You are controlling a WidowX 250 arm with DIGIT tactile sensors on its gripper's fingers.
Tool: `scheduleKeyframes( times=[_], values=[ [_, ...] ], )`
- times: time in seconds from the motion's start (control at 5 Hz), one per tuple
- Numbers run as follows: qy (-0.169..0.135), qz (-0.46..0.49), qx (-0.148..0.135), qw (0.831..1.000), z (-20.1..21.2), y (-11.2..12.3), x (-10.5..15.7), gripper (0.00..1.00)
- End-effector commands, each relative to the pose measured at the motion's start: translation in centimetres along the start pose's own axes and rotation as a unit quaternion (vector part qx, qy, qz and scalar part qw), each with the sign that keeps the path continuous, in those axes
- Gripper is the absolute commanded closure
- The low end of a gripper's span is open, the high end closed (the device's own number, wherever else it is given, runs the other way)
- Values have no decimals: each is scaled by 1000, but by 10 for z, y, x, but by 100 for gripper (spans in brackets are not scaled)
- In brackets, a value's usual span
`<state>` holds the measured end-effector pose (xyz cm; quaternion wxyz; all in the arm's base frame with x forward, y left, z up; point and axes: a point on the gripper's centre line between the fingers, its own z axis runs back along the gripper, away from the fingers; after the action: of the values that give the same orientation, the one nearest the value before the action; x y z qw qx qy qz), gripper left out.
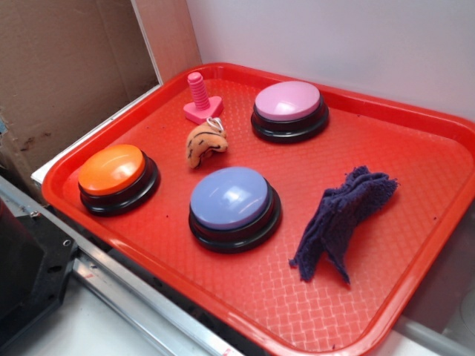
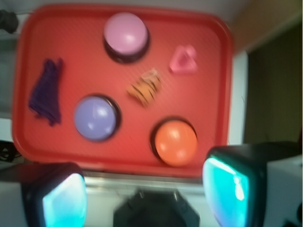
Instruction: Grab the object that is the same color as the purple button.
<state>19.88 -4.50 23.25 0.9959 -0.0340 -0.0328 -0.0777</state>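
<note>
In the wrist view we see everything on the red tray (image 2: 218,94) blurred; the gripper (image 2: 144,194) fingers (image 2: 61,198) are cut off by the bottom edge. In the exterior view, the tray's near-right corner runs out of frame.

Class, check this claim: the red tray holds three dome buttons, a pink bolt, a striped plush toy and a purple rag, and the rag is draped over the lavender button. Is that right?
Not quite. The purple rag is not draped over the lavender button; it lies on the red tray beside it, apart from it. The exterior view shows bare tray between them. The three buttons, the pink bolt and the striped plush toy are as stated.
</note>
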Motion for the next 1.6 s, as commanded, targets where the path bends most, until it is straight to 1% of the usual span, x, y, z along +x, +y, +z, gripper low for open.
scheduleKeyframes(
  times=[0.0,0.2,0.4,0.6,0.8,1.2,1.4],
  values=[
    [8,-155,-1,988,-26,-89,70,0],
    [34,-207,3,978,-56,-120,65,0],
    [71,-257,2,964,-92,-138,51,0],
    [100,-301,-7,948,-119,-147,39,0],
    [131,-322,-12,937,-147,-155,33,0],
    [151,-336,-12,929,-172,-161,30,0],
    [159,-322,-19,933,-179,-153,19,0]
  ],
)
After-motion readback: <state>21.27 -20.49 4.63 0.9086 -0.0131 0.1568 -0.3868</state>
